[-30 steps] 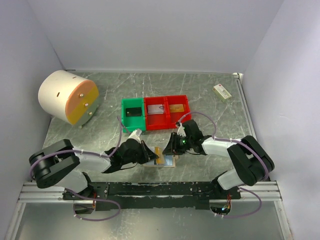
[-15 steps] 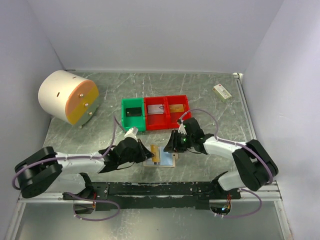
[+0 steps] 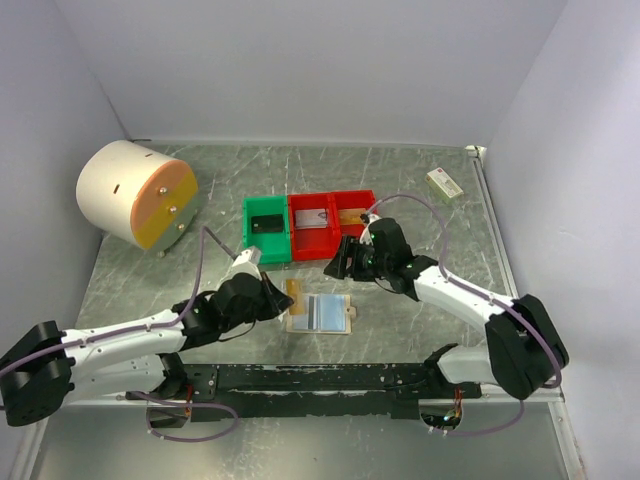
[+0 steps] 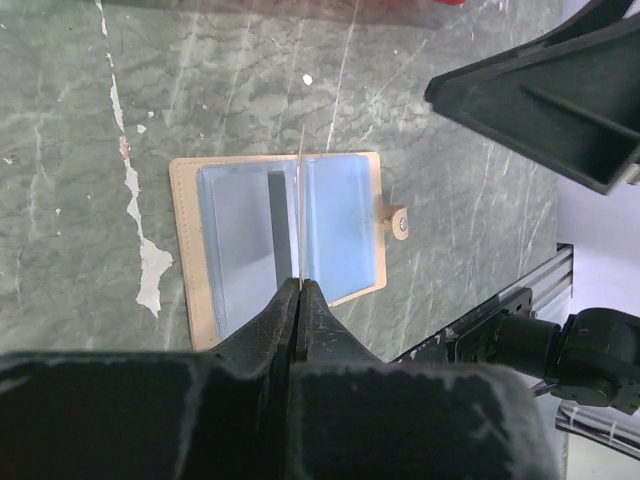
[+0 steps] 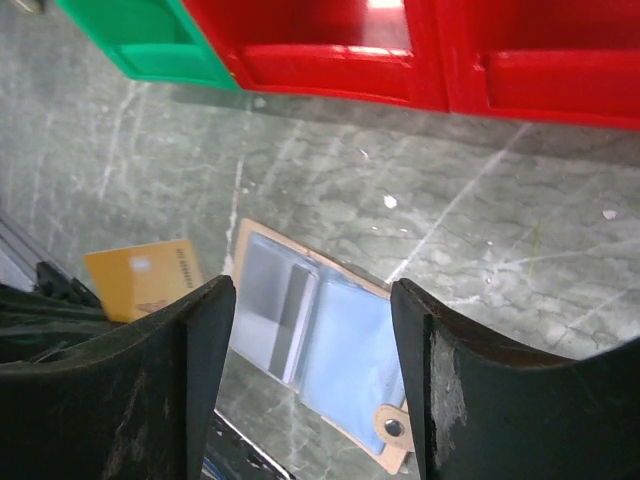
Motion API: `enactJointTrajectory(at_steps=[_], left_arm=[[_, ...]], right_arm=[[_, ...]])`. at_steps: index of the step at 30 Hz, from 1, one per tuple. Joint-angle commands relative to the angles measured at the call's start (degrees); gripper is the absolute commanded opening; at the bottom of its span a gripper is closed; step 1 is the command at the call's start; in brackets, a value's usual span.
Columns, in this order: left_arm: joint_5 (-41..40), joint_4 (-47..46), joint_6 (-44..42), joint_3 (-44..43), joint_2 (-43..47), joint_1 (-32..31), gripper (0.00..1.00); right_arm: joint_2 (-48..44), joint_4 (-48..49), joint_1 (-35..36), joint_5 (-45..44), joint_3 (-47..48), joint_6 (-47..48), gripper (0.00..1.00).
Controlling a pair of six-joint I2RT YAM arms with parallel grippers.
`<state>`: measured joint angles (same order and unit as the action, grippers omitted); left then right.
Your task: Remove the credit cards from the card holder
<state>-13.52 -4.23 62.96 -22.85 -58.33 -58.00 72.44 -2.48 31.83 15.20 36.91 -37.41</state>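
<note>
The tan card holder (image 3: 322, 313) lies open and flat on the table, its pale blue pockets up (image 4: 340, 225) (image 5: 345, 350). A grey card with a dark stripe (image 5: 292, 322) sits in one pocket. My left gripper (image 3: 281, 298) (image 4: 300, 284) is shut on a gold credit card (image 3: 295, 290) (image 5: 143, 280) just left of the holder. In the left wrist view that card (image 4: 300, 215) is edge-on, a thin line. My right gripper (image 3: 340, 264) (image 5: 310, 300) hangs open and empty above the holder's far edge, near the bins.
A green bin (image 3: 266, 228) holds a dark card. Two red bins (image 3: 334, 221) hold a silver card and a gold one. A white drum with an orange face (image 3: 135, 193) stands at the far left, and a small white-and-green box (image 3: 444, 184) at the far right. A black rail (image 3: 330, 378) runs along the near edge.
My left gripper drew the gold card out of the holder and moved left with it. My right gripper opened, let go of the holder and rose toward the bins. The holder now lies flat.
</note>
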Motion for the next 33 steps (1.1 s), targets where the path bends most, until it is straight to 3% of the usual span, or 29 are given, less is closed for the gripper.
enactJointTrajectory(at_steps=[1, 4, 10, 15, 18, 25, 31, 33], left_arm=[[-1.25, 4.11, -4.57, -3.17, 1.49, 1.87, 0.07], [2.28, 4.13, -7.27, -4.69, 2.27, 6.12, 0.07], [16.93, -1.54, -11.22, -4.66, 6.8, 18.01, 0.07], [21.53, -7.31, -10.32, -2.71, 10.07, 21.39, 0.07], [24.48, -14.12, -8.36, 0.62, 11.2, 21.55, 0.07], [26.72, -20.39, -8.31, 4.12, 13.8, 21.6, 0.07], [29.38, -21.91, -9.89, 3.29, 12.63, 21.52, 0.07], [30.1, -23.45, -9.83, 3.33, 12.02, 21.55, 0.07]], right_arm=[[2.94, -0.78, -0.15, -1.12, 0.56, -1.08, 0.65], [2.37, 3.79, -0.19, -0.11, 0.28, -1.77, 0.65], [-0.84, 12.45, -0.19, 0.19, -0.14, 1.52, 0.66], [-7.67, 19.29, -0.43, -3.03, -3.73, 5.56, 0.72], [-9.19, 16.42, -1.63, -4.09, -2.62, 5.61, 0.83], [-2.95, 19.83, -7.31, 16.71, 1.04, 1.75, 0.84], [0.03, 34.94, -8.25, 28.51, -1.57, -7.78, 0.83], [1.77, 39.08, -8.27, 32.55, -1.28, -10.58, 0.78]])
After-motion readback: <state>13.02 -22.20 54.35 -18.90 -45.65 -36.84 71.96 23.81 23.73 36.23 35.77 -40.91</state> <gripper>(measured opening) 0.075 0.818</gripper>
